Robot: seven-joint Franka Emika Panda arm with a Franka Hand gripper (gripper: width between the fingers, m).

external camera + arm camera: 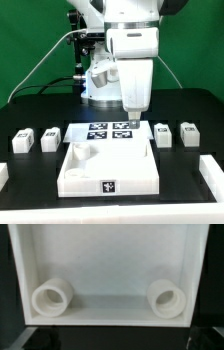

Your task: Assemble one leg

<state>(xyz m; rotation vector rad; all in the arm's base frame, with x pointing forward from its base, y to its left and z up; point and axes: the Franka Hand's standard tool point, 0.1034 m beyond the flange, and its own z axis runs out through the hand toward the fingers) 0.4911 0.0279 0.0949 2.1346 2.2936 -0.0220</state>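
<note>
Four white cuboid legs with markers lie in a row on the black table: two at the exterior view's left [22, 140] [48, 140] and two at its right [162, 133] [187, 133]. My gripper [133, 118] hangs above the far edge of the large white square panel [110, 165], over the marker board [110, 130], and holds nothing. In the wrist view the panel [110, 258] fills the picture with two round sockets [52, 299] [166, 297]. The fingers show only as dim shapes far apart at the dark edge. No leg shows in the wrist view.
White bars lie at the exterior view's left [4, 172] and right [210, 175] edges. The robot's base [100, 85] stands behind the marker board. A green wall closes the back.
</note>
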